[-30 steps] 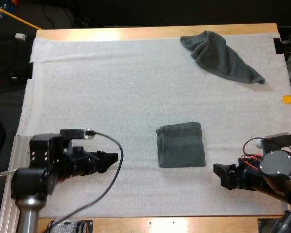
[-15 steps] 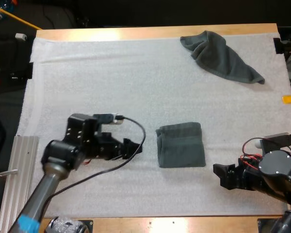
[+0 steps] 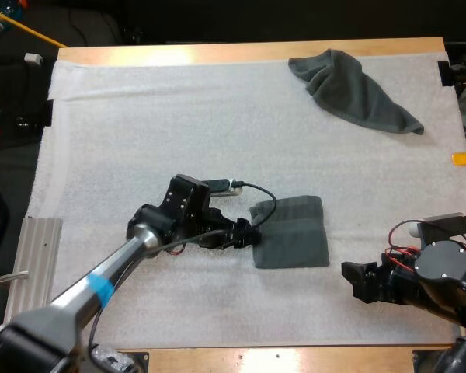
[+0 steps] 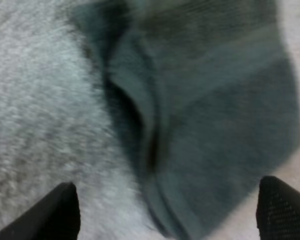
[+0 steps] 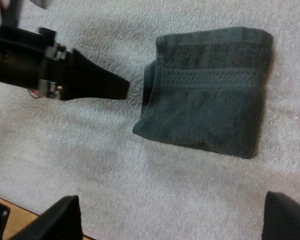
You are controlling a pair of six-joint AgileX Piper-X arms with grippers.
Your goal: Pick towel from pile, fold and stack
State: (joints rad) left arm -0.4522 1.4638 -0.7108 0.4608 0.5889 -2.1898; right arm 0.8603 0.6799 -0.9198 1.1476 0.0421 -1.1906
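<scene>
A folded dark grey-green towel [image 3: 290,231] lies on the white mat [image 3: 179,116], near the front and right of centre. My left gripper [image 3: 252,235] reaches in from the left, its tips at the towel's left folded edge. In the left wrist view its fingers [image 4: 65,210] stand wide apart, open, with the folded towel [image 4: 205,115] just ahead between them. A crumpled towel [image 3: 356,92] lies at the far right. My right gripper [image 3: 357,281] hovers open near the front right, looking at the folded towel [image 5: 210,110] and the left gripper [image 5: 125,87].
An aluminium rail [image 3: 35,256] runs along the mat's left front side. The wooden table edge [image 3: 248,51] borders the far side. Bare mat stretches across the left and centre.
My left arm has swept rightwards across the mat from the front left, bringing its gripper up to the folded towel's left edge. The right arm and both towels have stayed put.
</scene>
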